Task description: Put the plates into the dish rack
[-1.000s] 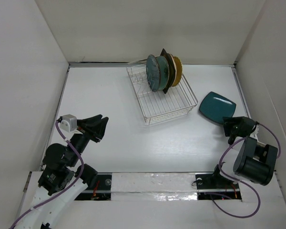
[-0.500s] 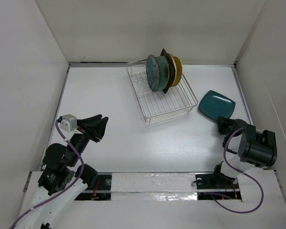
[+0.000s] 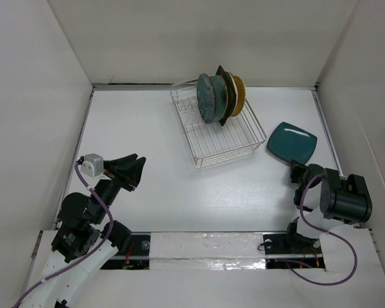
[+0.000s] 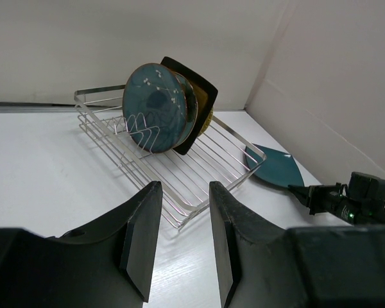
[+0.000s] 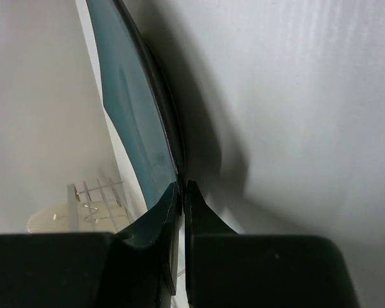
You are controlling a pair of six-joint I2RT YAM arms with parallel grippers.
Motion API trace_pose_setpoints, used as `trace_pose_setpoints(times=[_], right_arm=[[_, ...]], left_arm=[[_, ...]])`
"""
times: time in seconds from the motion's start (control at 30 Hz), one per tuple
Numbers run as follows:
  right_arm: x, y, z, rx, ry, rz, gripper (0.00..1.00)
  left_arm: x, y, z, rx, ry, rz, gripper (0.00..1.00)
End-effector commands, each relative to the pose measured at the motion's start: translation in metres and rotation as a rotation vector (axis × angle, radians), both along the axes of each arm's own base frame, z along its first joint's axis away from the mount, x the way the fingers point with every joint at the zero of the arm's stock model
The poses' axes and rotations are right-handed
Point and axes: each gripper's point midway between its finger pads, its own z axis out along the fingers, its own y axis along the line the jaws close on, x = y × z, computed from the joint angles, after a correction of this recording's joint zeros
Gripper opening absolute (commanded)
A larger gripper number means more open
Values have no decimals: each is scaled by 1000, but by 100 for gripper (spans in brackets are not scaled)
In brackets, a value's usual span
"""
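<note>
Teal plate [image 3: 292,141] flat, right of rack [image 3: 234,144], last one out; other plates [image 3: 215,97] stand in rack. Right claw [image 3: 298,172] has dropped to its near rim, jaws nearly together, grip on rim uncertain. Left claw [image 4: 183,192] apart, idle. Final pickup likely beginning.

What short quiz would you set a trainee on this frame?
1. True or false: the left jaws hold a plate.
2. Relative to the rack, the square teal plate is: A inside; B to its right; C to its left.
3. Which jaws are closed on that plate's rim?
Key: 1 false, they are open and empty; 2 B; 3 right jaws.
</note>
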Motion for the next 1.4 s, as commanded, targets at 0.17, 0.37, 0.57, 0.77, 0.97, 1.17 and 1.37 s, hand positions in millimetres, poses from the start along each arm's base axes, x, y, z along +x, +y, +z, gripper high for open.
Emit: trace_pose_setpoints(times=[0.17,0.37,0.57,0.77,0.97,1.17,1.37], right_arm=[[-9,27,5,-57,20,158,0],[-31,24,-1,-131,145,180,10],[-40,-8,3,-201,193,118,53],[-39,-7,-15,-149,233,161,56],[-28,-13,-16,-123,208,140,67],[-6,-9,-22,-72,182,169,52],[-3,-10,-13,-76,124,100,14]], left_arm=[[1,-2,8,-24,-29,-5,32],[0,-3,9,-24,-33,-15,32],[-1,-4,10,-27,-37,-22,32],[-2,-3,10,-28,-39,-22,32],[-2,-4,11,-28,-40,-23,32],[-1,-2,10,-29,-37,-13,32],[1,-3,7,-22,-27,-13,32]])
